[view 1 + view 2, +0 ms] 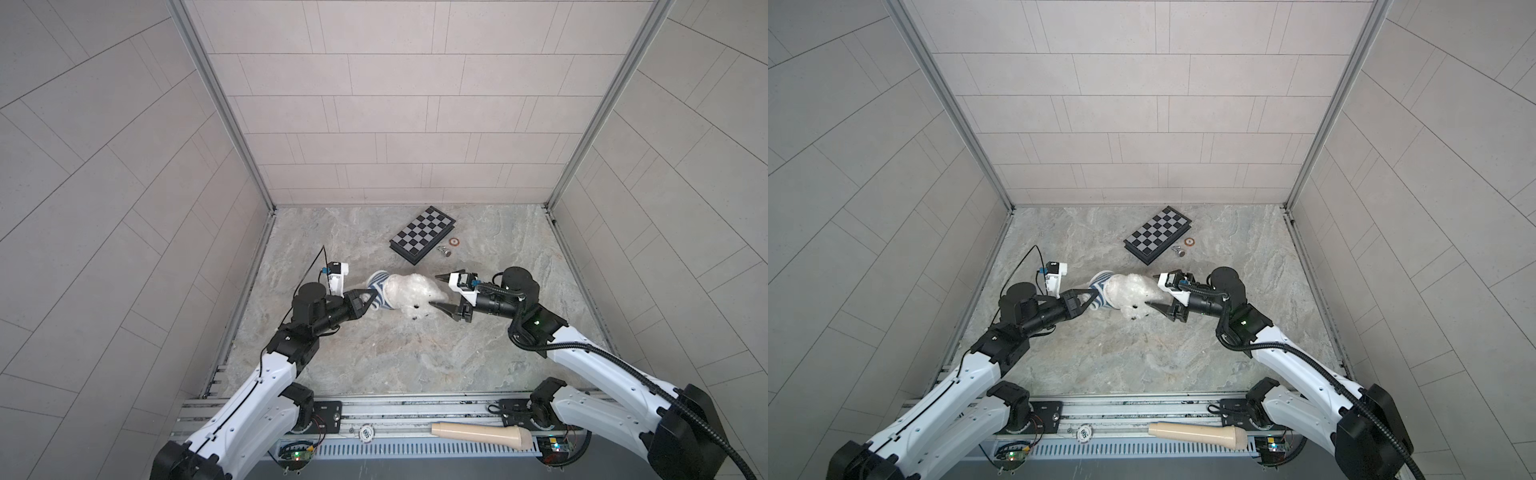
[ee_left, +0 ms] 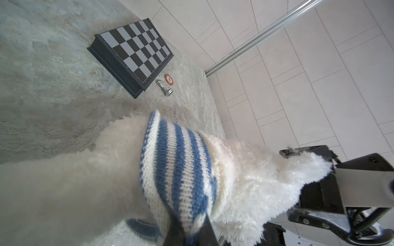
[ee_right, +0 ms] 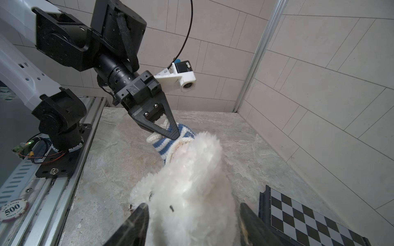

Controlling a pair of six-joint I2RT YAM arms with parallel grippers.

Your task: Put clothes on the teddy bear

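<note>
The teddy bear (image 1: 411, 293) (image 1: 1131, 291), fluffy and white, lies on its side mid-table, head toward the right arm. A blue-and-white striped shirt (image 1: 380, 286) (image 2: 177, 170) covers part of its body. My left gripper (image 1: 374, 296) (image 1: 1096, 296) (image 2: 189, 232) is shut on a pinch of that shirt (image 3: 168, 144). My right gripper (image 1: 434, 291) (image 1: 1152, 291) (image 3: 194, 210) is open, its jaws standing wide on either side of the bear's head (image 3: 191, 181). The bear's lower body shows beyond the shirt.
A chessboard (image 1: 422, 234) lies at the back of the marble table, with a silver chess piece (image 1: 444, 251) and a poker chip (image 1: 455, 242) beside it. A beige handle-shaped object (image 1: 482, 434) and another chip (image 3: 13, 209) rest on the front rail.
</note>
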